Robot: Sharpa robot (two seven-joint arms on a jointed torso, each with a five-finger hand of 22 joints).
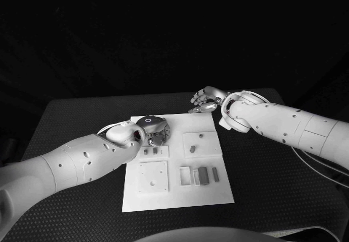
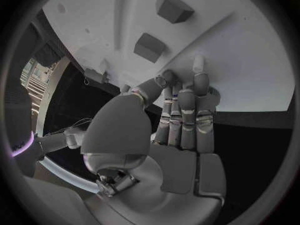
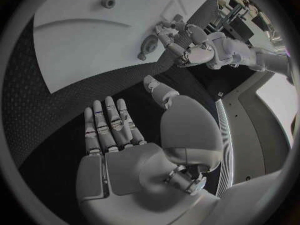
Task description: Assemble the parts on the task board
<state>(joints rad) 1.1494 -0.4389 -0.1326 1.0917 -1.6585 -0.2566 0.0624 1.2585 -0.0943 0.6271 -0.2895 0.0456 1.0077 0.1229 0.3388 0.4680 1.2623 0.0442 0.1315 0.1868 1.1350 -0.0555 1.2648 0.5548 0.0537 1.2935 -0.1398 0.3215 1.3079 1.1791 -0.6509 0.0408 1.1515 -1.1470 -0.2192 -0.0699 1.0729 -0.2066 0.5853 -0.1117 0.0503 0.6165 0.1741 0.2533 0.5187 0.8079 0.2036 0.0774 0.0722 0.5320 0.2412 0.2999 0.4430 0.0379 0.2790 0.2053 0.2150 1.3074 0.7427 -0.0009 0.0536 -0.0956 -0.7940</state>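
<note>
- White rectangular task board (image 1: 178, 194): lies flat in the middle of the black textured table (image 1: 72, 116), long side running away from the robot.
- Square raised plates on the board: one near its front left (image 1: 153, 177), one toward its right at mid-length (image 1: 199, 142).
- Small dark parts: two pegs stand on the right-hand plate; two rectangular blocks (image 1: 204, 175) lie side by side at the board's right edge, beside a shallow pale tray (image 1: 184, 176).
- Left hand (image 1: 151, 130): over the far left part of the board, fingers extended side by side and pointing down, their tips (image 2: 199, 80) at the white surface near two dark blocks (image 2: 150, 46); whether anything is pinched cannot be told.
- Right hand (image 1: 207, 99): off the board, just beyond its far right corner, above the black table; the palm is open, fingers (image 3: 106, 122) straight and slightly apart, holding nothing.
</note>
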